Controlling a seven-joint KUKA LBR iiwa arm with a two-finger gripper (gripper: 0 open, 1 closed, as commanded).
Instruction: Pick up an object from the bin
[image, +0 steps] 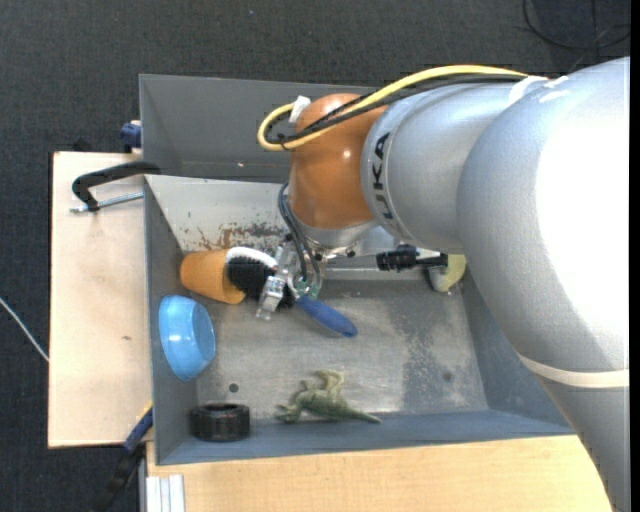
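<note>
1. Arm (520, 200) comes in from the right and covers much of the grey bin (430, 360). An orange cover (325, 180) sits on the wrist, with a yellow cable (400, 85) looped over it.
2. The jaws hang below the orange cover, low in the left-middle part of the bin.
3. Jaws state: cannot tell how far apart they stand. The wrist hides most of them, and no thing is clearly seen between them.
4. The thing under the jaws is a brush (325, 318) with a black bristle head and a blue handle. It lies left of the bin's middle, with the head toward the back left and the handle pointing toward the front right. The jaws are at the spot where head meets handle. Cannot tell if they touch it.
5. An orange cup (208, 276) lies on its side just left of the brush head, touching or nearly touching it.
6. A blue bowl (185, 337) leans at the left wall, in front of the cup.
7. A black ring (220, 422) lies in the front left corner.
8. A green toy lizard (325, 400) lies along the front wall, right of the ring and well apart from the jaws.
9. A pale yellow thing (447, 272) is at the right, by the arm and partly hidden, so its kind is unclear.
</note>
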